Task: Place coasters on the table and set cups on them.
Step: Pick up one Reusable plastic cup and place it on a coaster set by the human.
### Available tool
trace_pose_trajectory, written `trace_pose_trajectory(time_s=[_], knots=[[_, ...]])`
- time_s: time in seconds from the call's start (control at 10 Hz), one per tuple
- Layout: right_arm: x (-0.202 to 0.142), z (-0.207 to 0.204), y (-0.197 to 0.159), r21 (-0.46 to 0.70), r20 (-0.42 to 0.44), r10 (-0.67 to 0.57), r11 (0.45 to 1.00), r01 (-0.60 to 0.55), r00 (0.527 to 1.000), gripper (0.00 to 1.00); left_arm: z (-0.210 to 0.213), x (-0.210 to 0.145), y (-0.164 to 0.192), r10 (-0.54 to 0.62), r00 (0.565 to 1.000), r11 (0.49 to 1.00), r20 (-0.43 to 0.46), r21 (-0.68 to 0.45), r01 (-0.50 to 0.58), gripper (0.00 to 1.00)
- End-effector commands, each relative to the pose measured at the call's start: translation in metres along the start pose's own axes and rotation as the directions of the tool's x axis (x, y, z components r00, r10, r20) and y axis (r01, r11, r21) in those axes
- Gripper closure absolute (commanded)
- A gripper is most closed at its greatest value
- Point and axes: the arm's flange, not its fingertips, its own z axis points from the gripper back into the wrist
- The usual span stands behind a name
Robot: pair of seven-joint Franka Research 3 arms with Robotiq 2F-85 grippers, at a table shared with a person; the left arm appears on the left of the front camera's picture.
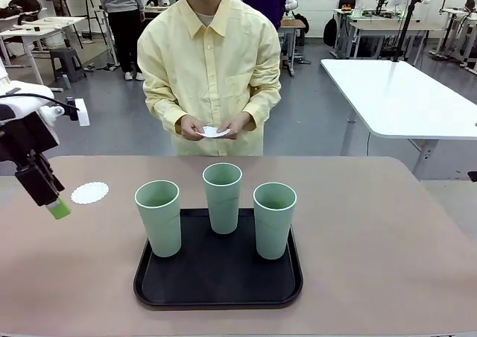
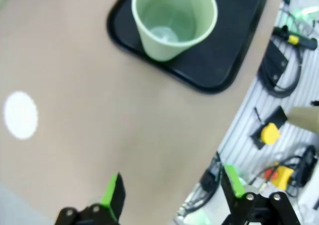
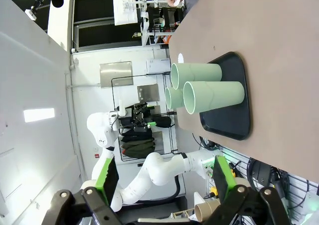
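The small, thin, white round paper coaster (image 1: 89,193) with the scalloped lacy rim lies flat on the matte tan-pink table (image 1: 373,232). It sits near the table's left edge, well apart from the black rectangular plastic tray (image 1: 218,288). A thin bunch of further white coasters (image 1: 213,132) is held in both hands by the person in a pale-yellow shirt (image 1: 212,61), who stands just past the far edge. The three tall pale-green plastic cups stand upright on the tray, none on a coaster yet: one (image 1: 159,221) by its left edge, one (image 1: 223,199) at its far edge, one (image 1: 274,221) toward its right edge. I see them as plain matte, and they carry no print I can read. My left gripper (image 1: 56,205) hangs above the table's left edge, just beside the lone coaster. Its green-padded fingers are spread wide with nothing between them. My right gripper (image 3: 165,171) is clear of the table, its jaws likewise parted and empty. In its wrist view a white sheet (image 3: 124,8) hangs on the far wall, with print too small to read.
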Motion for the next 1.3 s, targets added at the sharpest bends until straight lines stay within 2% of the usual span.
trace_pose_trajectory(time_s=[0.0,0.1,0.5,0.6,0.8,0.9,1.0,1.2], knots=[[0.000,0.000,0.000,0.005,0.004,0.001,1.000,-0.001,1.000,0.00,-0.006,-0.002,0.005,-0.015,0.998,1.000,0.056,-0.008,0.015,0.00],[0.000,0.000,0.000,0.005,0.004,0.001,1.000,-0.001,1.000,0.00,0.000,0.000,0.000,0.000,1.000,1.000,0.000,0.000,0.000,0.00],[0.000,0.000,0.000,0.005,0.004,0.001,1.000,-0.001,1.000,0.00,-0.001,0.001,0.001,-0.011,1.000,1.000,0.022,-0.005,0.011,0.00],[0.000,0.000,0.000,0.005,0.004,0.001,1.000,-0.001,1.000,0.00,-0.011,0.006,0.020,-0.043,0.998,0.997,0.042,-0.062,0.046,0.00],[0.000,0.000,0.000,0.005,0.004,0.001,1.000,-0.001,1.000,0.00,-0.018,0.022,0.067,-0.195,0.975,0.968,0.110,-0.137,0.209,0.00],[0.000,0.000,0.000,0.005,0.004,0.001,1.000,-0.001,1.000,0.00,-0.023,0.018,0.075,-0.255,0.954,0.951,0.156,-0.137,0.277,0.00],[0.000,0.000,0.000,0.005,0.004,0.001,1.000,-0.001,1.000,0.00,-0.030,0.019,0.082,-0.384,0.896,0.898,0.222,-0.135,0.418,0.00],[0.000,0.000,0.000,0.005,0.004,0.001,1.000,-0.001,1.000,0.00,-0.038,0.013,0.091,-0.416,0.813,0.848,0.406,-0.149,0.509,0.00]])
